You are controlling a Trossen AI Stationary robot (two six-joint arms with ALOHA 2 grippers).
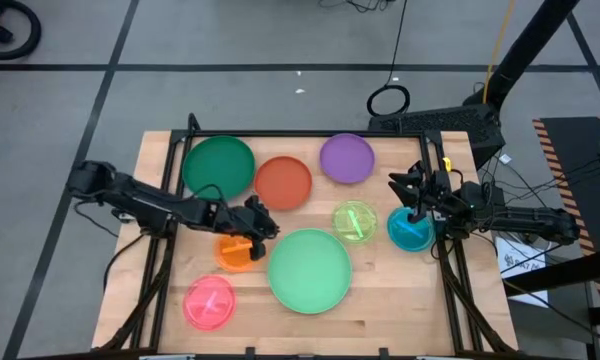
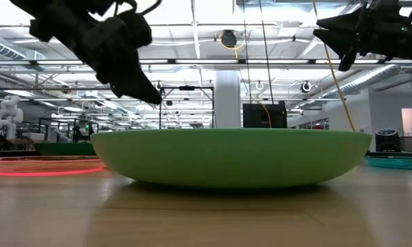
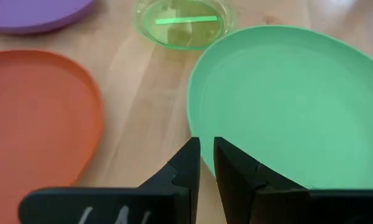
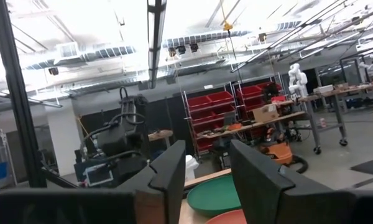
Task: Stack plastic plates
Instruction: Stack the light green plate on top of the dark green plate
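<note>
Eight plates lie flat on the wooden table: dark green, red-orange, purple, lime, teal, large light green, orange and pink. My left gripper hovers between the orange plate and the light green plate, its fingers slightly open and empty, just off the plate's rim. My right gripper is open and empty, raised above the table beside the teal plate, pointing level toward the table's left.
A black frame borders the table's far edge and sides. The low view shows the light green plate close up, the pink plate's rim at one side and the teal plate at the other. Bare wood lies at the near right.
</note>
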